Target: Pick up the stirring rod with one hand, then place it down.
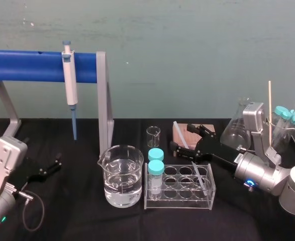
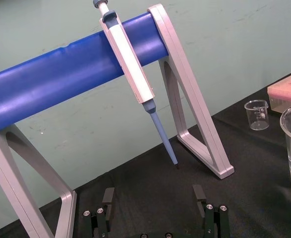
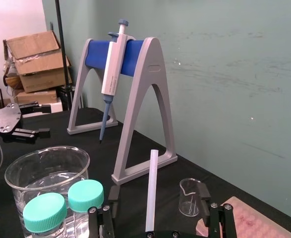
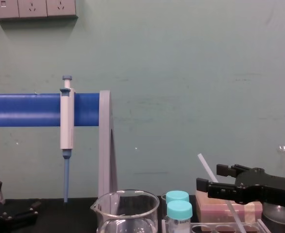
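Right claw (image 3: 158, 196), spread astride the leaning stirring rod (image 3: 152, 178), should centre, pinch gently and lift along its tilt; left claw (image 2: 153, 193) idles, spread, at the counter's (image 1: 62, 211) left edge.

Stirring rod (image 1: 180, 133): in the head view its middle stretch is hidden behind the right gripper (image 1: 181, 136). In the chest view its lower end runs off the bottom edge, as do the beaker (image 4: 127, 209) and the capped tubes (image 4: 180, 213). Blue bar (image 1: 31, 66): cut off at the left edge. Flask (image 1: 236, 131): partly hidden behind the right arm. Left gripper (image 2: 154, 197): body cut off by the picture's edge.
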